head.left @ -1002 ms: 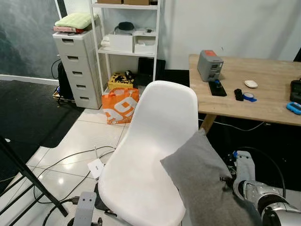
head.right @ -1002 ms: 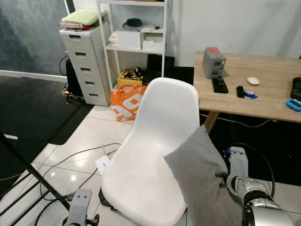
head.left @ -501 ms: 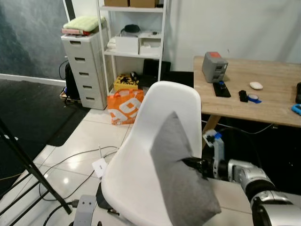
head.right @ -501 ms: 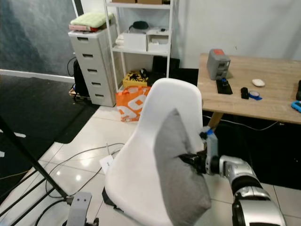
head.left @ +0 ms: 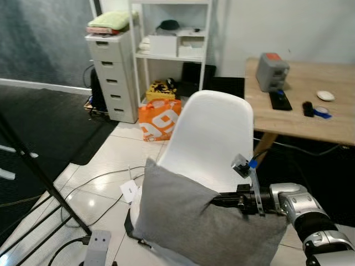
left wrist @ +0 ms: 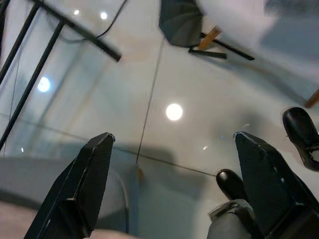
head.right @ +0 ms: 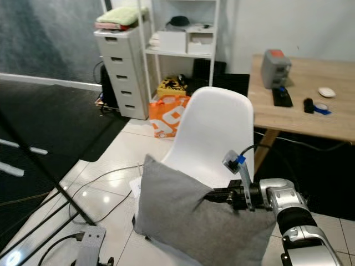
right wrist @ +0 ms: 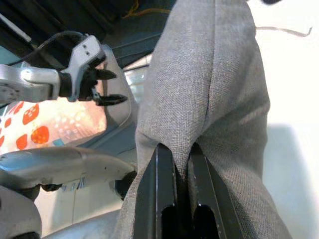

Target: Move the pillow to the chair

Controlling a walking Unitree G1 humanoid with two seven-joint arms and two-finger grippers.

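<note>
Grey pillow [head.left: 205, 227] hangs from the right gripper over the front of the white chair [head.left: 213, 138] seat. Right gripper [right wrist: 180, 186] pinches a fold of pillow fabric, 2 fingers pressed together. Left gripper [left wrist: 172, 174] hangs spread over tiled floor [head.left: 105, 166]. Wooden table [head.left: 310, 111] stands just beside the chair's right.

No words, brand names or labels can be read here. The one mark close to lettering is on the orange shopping bag [head.left: 158, 120] standing on the floor at the foot of the white shelf unit [head.left: 176, 33], behind and just left of the chair: large white rounded shapes that could be the digits "99", too small and creased to be sure.
</note>
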